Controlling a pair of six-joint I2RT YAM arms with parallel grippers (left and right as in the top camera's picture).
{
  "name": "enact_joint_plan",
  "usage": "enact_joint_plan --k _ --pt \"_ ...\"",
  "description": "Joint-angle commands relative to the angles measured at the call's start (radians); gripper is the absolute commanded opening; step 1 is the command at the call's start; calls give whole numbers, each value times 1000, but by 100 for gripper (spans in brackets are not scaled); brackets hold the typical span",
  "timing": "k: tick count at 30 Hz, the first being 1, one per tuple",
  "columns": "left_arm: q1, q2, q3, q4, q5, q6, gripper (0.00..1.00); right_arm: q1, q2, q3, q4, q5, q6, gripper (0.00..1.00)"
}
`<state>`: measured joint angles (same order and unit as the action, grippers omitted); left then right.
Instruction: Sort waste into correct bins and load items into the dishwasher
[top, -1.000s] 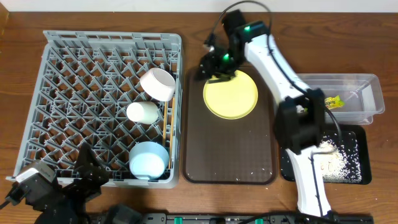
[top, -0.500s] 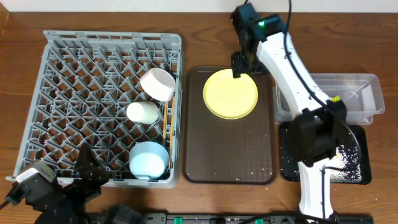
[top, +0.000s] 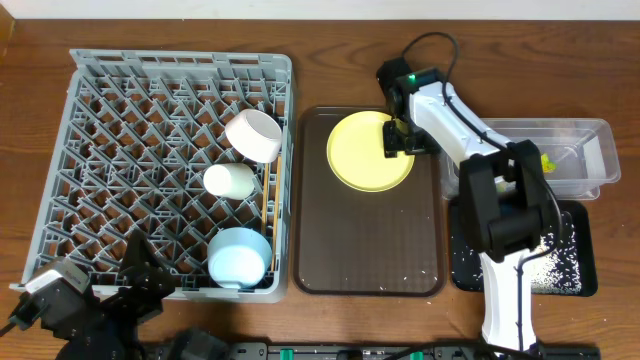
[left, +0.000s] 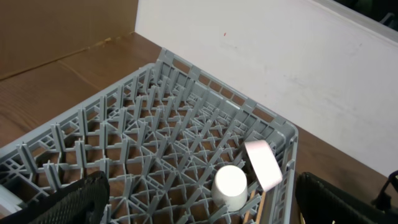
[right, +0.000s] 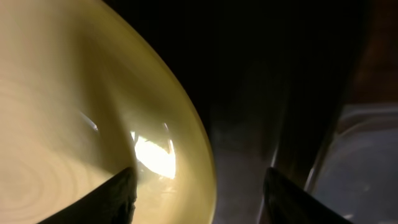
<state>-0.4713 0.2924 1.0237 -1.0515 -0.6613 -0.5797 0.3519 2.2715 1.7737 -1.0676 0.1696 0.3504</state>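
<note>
The yellow plate (top: 366, 150) lies at the far end of the brown tray (top: 368, 240). My right gripper (top: 403, 138) is at the plate's right rim, open. In the right wrist view the plate (right: 74, 124) fills the left, and its rim runs between the two fingers of the gripper (right: 199, 202), one over the plate and one outside it. The grey dishwasher rack (top: 150, 150) holds a pinkish-white bowl (top: 253, 134), a cream cup (top: 230, 181), a light blue bowl (top: 240, 256) and chopsticks (top: 267, 205). My left gripper (top: 140, 275) hangs open over the rack's near edge, holding nothing.
A clear tub (top: 575, 140) at the right holds a snack wrapper (top: 545, 160). In front of it sits a black tub (top: 570, 275) with whitish crumbs. The left wrist view shows the rack (left: 124, 143), cup (left: 231, 185) and bowl (left: 263, 163) below a white wall.
My right gripper has swung from the plate's far left rim, past its far edge, down to its right rim. The left arm has not moved.
</note>
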Motion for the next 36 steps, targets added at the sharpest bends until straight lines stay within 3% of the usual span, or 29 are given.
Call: enact_joint_plan --k 1,2,3,11,17,20,26,31,36 --pt "5 -1 9 -3 -13 -2 96 -4 11 -99 60 -58 0 41" --pt "5 -1 9 -3 -13 -2 96 -3 11 -126 82 -79 0 17" --pt "5 -1 9 -3 -13 -1 96 -2 11 -136 90 -92 0 1" --pt "5 -1 9 -3 -13 -2 96 0 -37 -44 31 -160 -31 1" --pt "5 -1 9 -3 -13 -2 96 20 -196 111 -15 -148 -101 1" --pt "5 -1 9 -3 -13 -2 96 53 -285 174 -46 -38 -66 1" --pt "5 -1 9 -3 -13 -1 97 186 -443 206 -82 362 116 1" --pt "5 -1 9 -3 -13 -1 96 373 -439 205 -65 690 214 1" --pt "5 -1 9 -3 -13 -1 97 490 -385 205 -27 871 210 1"
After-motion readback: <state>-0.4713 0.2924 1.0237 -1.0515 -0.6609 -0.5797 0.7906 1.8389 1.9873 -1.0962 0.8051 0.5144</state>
